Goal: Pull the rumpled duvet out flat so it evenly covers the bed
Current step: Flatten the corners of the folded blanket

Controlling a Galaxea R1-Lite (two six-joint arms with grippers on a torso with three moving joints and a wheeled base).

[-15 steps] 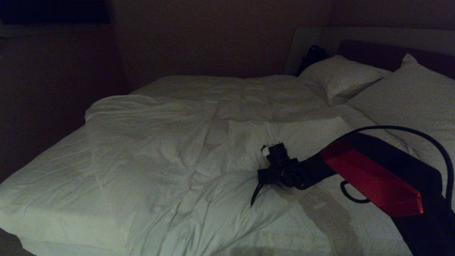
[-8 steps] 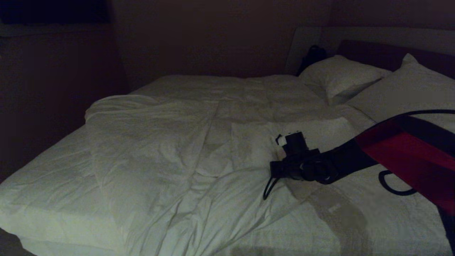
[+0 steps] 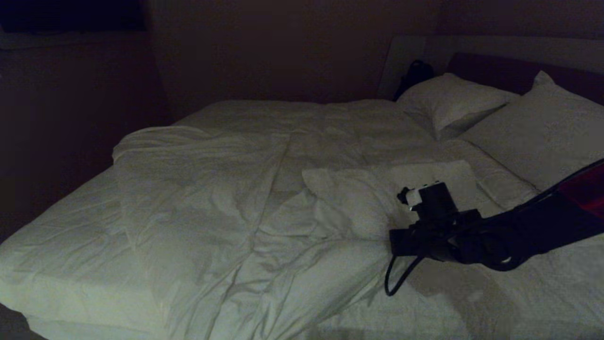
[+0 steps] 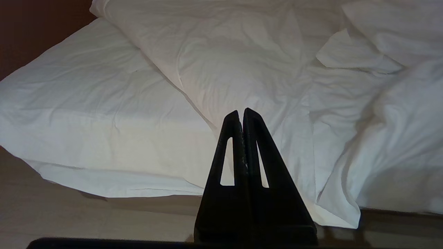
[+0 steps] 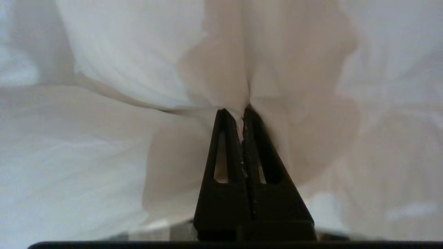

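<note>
While my head view keeps the bed [image 3: 56, 245] framed as before, my right gripper [image 3: 398, 238] has drawn back to the right, dragging a fold of the duvet [image 3: 203, 208] up into a ridge. From my left wrist, my left gripper [image 4: 241, 114] hangs pressed together and empty beside the mattress edge. From my right wrist, my fingers [image 5: 226, 145] pinch bunched duvet cloth; no writing shows.

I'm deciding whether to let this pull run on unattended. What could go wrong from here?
The right hand pinches only a thin pleat of the duvet, so the fabric might slip free. Pulling from one point could drag it askew, leaving the bare sheet on the bed's left side uncovered. The left hand is idle.
</note>
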